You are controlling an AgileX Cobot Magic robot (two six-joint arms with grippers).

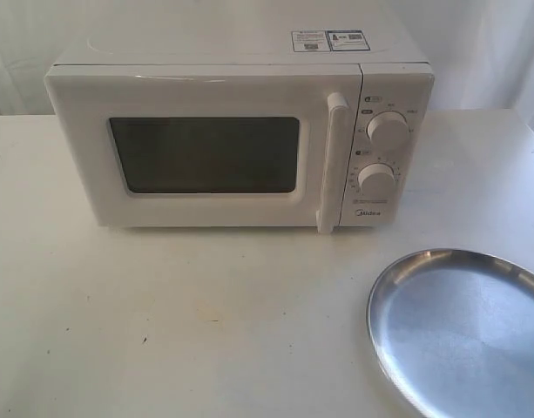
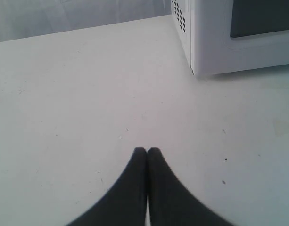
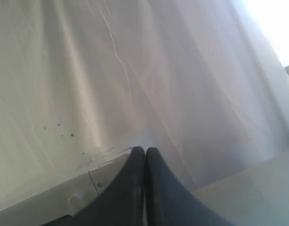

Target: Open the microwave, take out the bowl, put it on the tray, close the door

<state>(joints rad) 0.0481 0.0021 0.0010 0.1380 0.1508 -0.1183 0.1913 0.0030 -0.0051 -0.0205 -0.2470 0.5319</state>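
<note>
The white microwave (image 1: 240, 139) stands at the back of the table with its door (image 1: 197, 152) shut; the dark window shows nothing inside, so the bowl is hidden. The vertical bar handle (image 1: 332, 161) sits beside two round dials (image 1: 388, 129). The silver tray (image 1: 463, 331) lies at the front right, cut off by the frame edge. Neither gripper appears in the exterior view. My left gripper (image 2: 147, 149) is shut and empty over bare table, with the microwave's corner (image 2: 205, 42) ahead of it. My right gripper (image 3: 145, 149) is shut and empty, facing a white curtain.
The white table (image 1: 179, 322) stretches in front of the microwave. A white curtain (image 3: 135, 61) hangs behind. The vented side wall of the microwave (image 2: 180, 19) shows in the left wrist view. The microwave's top corner shows at the lower left of the right wrist view.
</note>
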